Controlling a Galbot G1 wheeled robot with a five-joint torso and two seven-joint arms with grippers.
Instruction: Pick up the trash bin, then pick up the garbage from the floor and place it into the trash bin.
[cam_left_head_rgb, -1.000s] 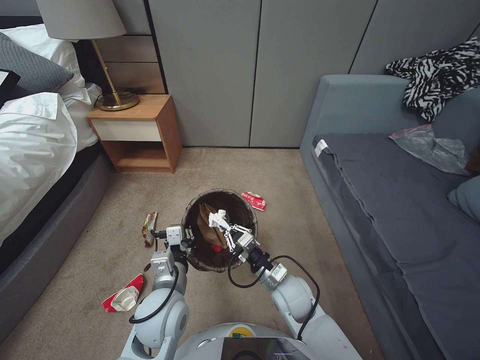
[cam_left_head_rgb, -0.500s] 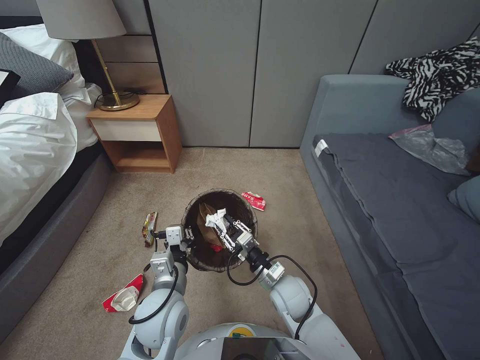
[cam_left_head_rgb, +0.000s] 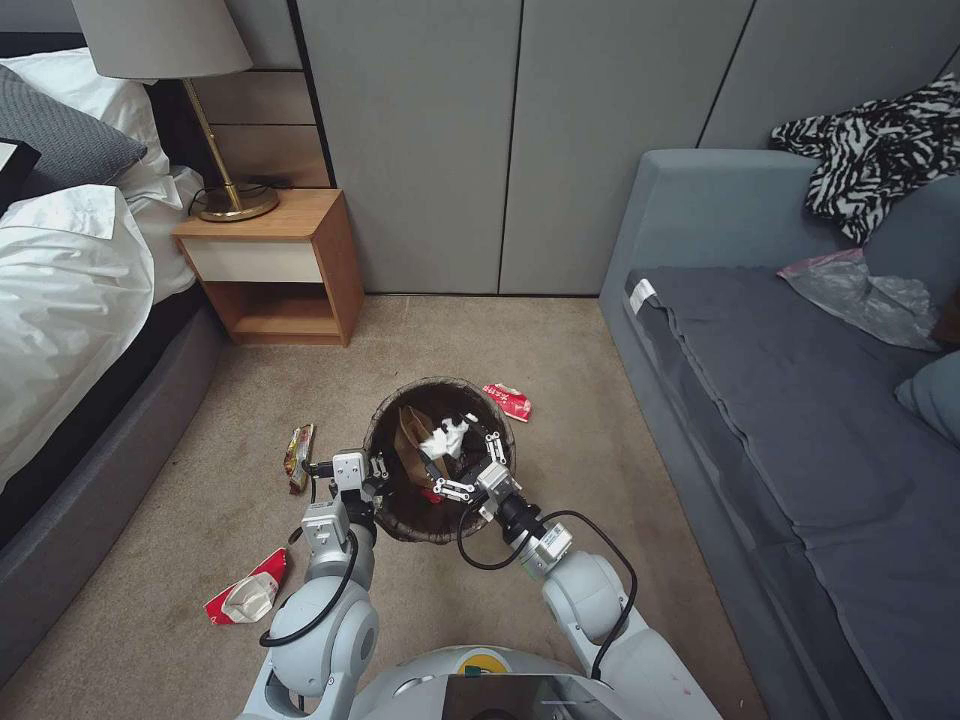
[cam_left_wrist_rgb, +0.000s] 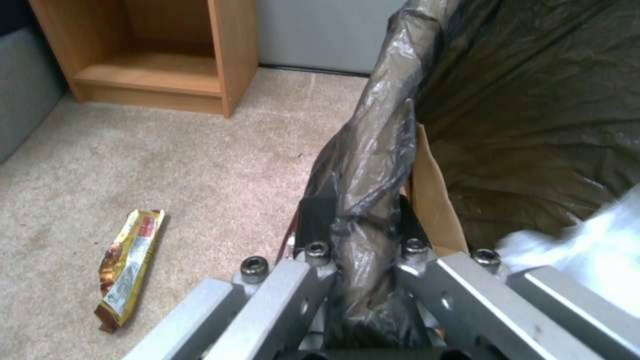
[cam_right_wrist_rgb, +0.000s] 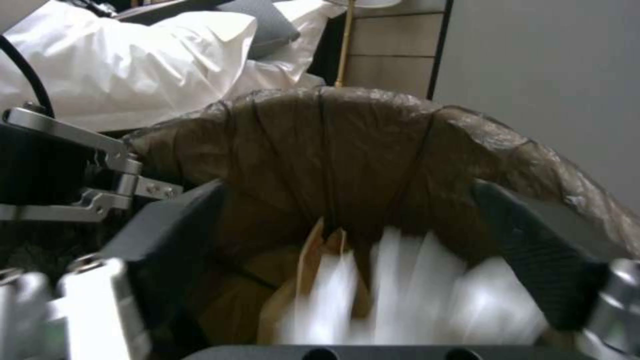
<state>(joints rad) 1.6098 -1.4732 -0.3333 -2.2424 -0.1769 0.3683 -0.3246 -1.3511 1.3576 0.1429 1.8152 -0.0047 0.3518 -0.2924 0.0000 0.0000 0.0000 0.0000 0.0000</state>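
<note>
The trash bin, lined with a dark brown bag, is held above the carpet. My left gripper is shut on its near-left rim. My right gripper hangs over the bin's mouth with its jaws spread wide; its black pads stand far apart. A white tissue sits loose between and below them, blurred, above a crumpled brown paper bag inside the bin. On the floor lie a red wrapper, a yellow-red wrapper, and a red-white wrapper.
A wooden nightstand with a lamp stands at the back left beside the bed. A grey sofa fills the right side. Open carpet lies around the bin and in front of the wall panels.
My right gripper has opened over the bin and let go of the white tissue, which now sits loose in the bin's mouth. The left gripper and bin have not moved.
</note>
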